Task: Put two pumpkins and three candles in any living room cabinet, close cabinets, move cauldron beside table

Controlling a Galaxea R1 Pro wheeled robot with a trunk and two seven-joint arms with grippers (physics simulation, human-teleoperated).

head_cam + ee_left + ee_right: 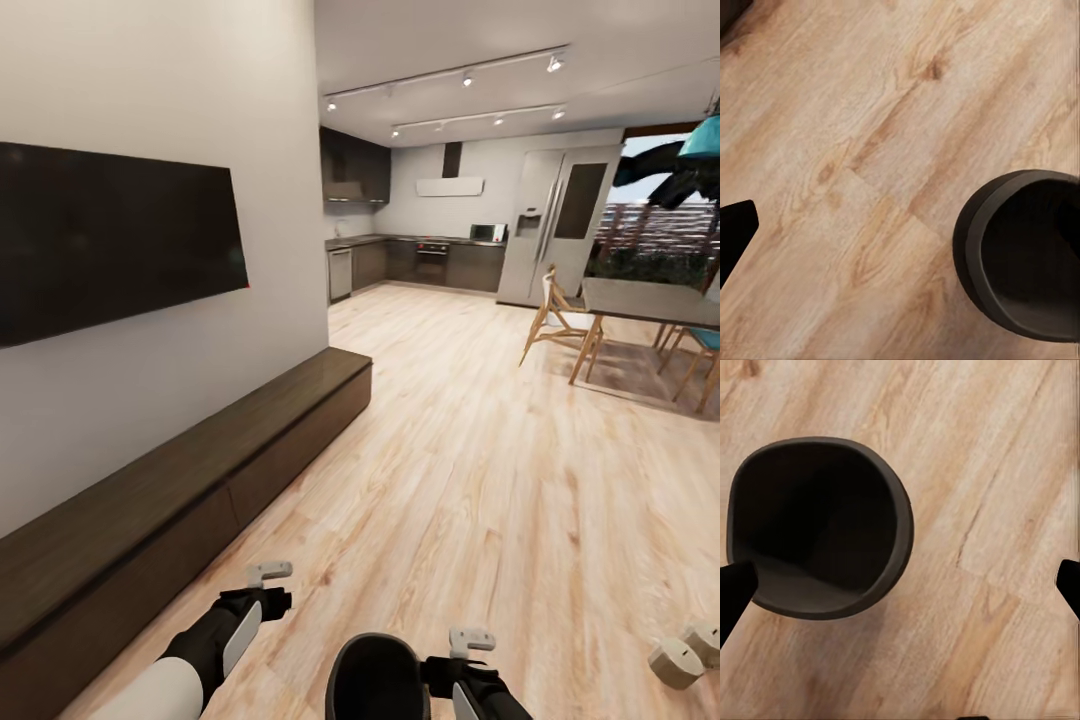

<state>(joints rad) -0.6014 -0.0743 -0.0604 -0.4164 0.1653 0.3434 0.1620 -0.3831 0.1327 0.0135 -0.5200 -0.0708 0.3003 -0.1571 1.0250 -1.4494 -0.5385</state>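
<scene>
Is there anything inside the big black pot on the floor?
No, the right wrist view looks straight down into the cauldron and shows only its bare dark inside.

The head camera looks forward and down along the cabinet (190, 480) toward a far kitchen. Both wrist cameras face straight down, close over the wood floor (870, 150). All three share the dark cauldron (375, 675), at the head view's bottom centre.

Cabinet (200, 480) runs along wall, directly under TV (115, 240). Cauldron (375, 675) on floor (480, 480) right of cabinet's near end; two candles (685, 655) farther right. Dining table (650, 300) w/ chairs well beyond, right.
</scene>
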